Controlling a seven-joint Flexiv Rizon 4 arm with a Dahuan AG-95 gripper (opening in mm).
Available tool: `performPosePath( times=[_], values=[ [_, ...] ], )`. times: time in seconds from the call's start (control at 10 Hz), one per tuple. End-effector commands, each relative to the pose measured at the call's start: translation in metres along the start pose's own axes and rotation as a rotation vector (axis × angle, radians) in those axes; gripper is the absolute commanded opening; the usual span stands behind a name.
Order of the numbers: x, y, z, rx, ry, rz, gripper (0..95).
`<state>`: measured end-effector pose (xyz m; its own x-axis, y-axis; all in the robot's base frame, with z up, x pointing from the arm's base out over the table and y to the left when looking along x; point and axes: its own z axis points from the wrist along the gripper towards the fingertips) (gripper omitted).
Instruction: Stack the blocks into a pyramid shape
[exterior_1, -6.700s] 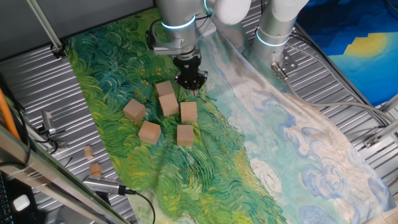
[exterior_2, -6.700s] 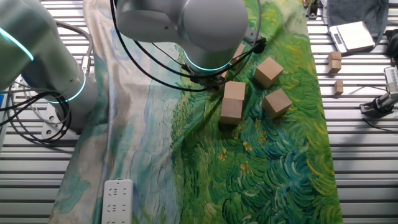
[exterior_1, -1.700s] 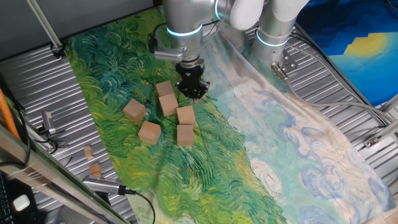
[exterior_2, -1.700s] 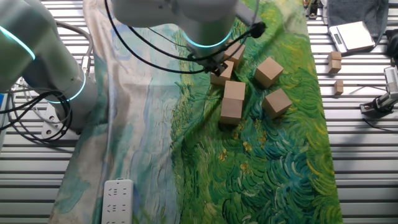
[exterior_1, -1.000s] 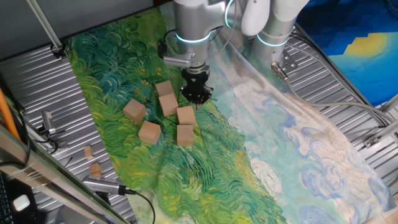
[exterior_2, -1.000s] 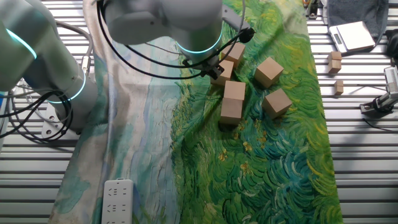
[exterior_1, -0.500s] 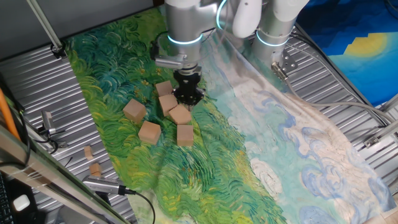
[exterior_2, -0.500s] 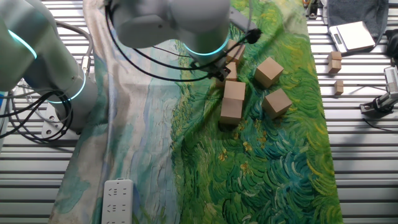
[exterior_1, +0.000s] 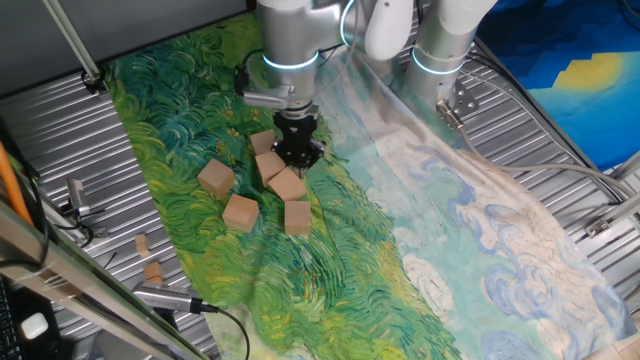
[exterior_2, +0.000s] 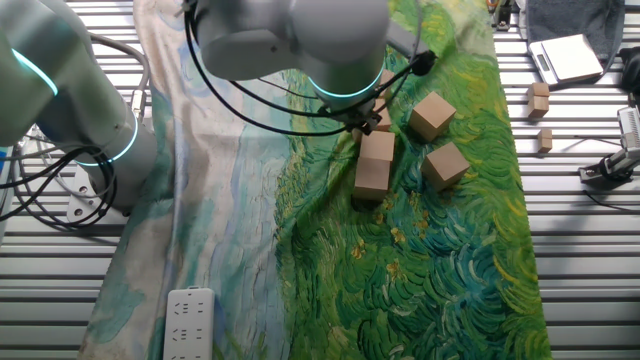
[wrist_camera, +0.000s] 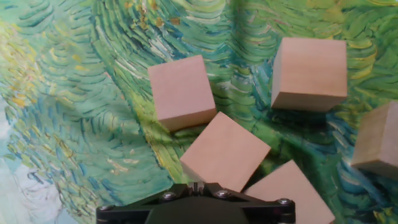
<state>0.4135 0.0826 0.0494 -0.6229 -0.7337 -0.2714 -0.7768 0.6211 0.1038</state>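
Two fixed views high, oblique, opposite table sides; hand view close, straight down; all share blocks (exterior_1: 287, 184).

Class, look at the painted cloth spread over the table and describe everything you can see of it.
The painted cloth is printed with swirling brushstrokes, deep green on one side fading to pale blue and cream on the other. It lies spread over the ribbed metal table, slightly wrinkled. The plain light-brown wooden cubes rest on its green part, under the robot's black claw.
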Motion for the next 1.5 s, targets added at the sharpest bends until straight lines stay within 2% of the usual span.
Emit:
performPosePath(
  times=[0.1,0.3,0.5,0.7,1.0,1.4,1.5],
  values=[
    [-0.001,0.000,0.000,-0.003,0.002,0.012,0.0],
    [0.001,0.007,-0.005,-0.013,0.012,0.044,0.0],
    [0.008,0.018,-0.007,-0.010,0.019,0.046,0.0],
    [0.011,0.023,-0.008,-0.012,0.016,0.051,0.0],
    [0.000,0.032,-0.001,-0.005,0.007,0.076,0.0],
    [-0.010,0.027,0.002,0.007,0.009,0.054,0.0],
    [-0.013,0.024,0.005,0.014,-0.002,0.050,0.0]
  ],
)
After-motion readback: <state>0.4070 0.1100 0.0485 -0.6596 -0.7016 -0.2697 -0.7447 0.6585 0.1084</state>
